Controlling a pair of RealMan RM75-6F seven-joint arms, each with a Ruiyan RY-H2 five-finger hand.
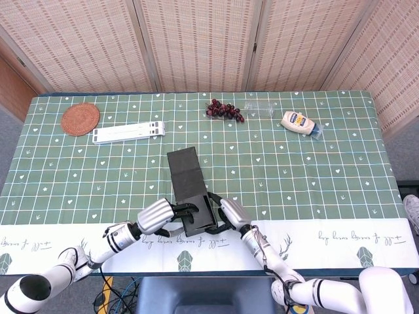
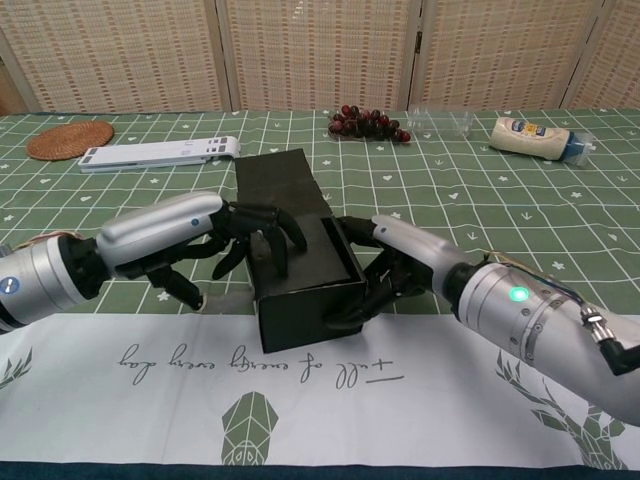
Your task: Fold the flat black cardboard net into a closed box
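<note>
Cardboard net (image 2: 295, 245) lies near the front edge of the green bench (image 2: 520, 205), and it is no longer flat: its near end stands as a boxy black body, with one long panel lying flat on the cloth behind it, pointing toward the far side. Left of the net, the left hand (image 2: 215, 235) rests its dark fingers (image 2: 262, 232) over the top left edge of the raised body, pressing on it rather than closing round it; nothing is pinched that I can see. On the net itself, the near wall is upright and the top looks roughly level, though whether the side flaps are tucked in is hidden by the fingers. Right of the net, the right hand (image 2: 400, 262) cups the right wall, fingers curled against it and one across the face of the near wall, bracing the shape. By my judgement the body is formed and the task is past halfway; what is left is bringing the rear panel up and over as the lid and tucking it shut. Far behind the net sit grapes (image 2: 368, 123), untouched
</note>
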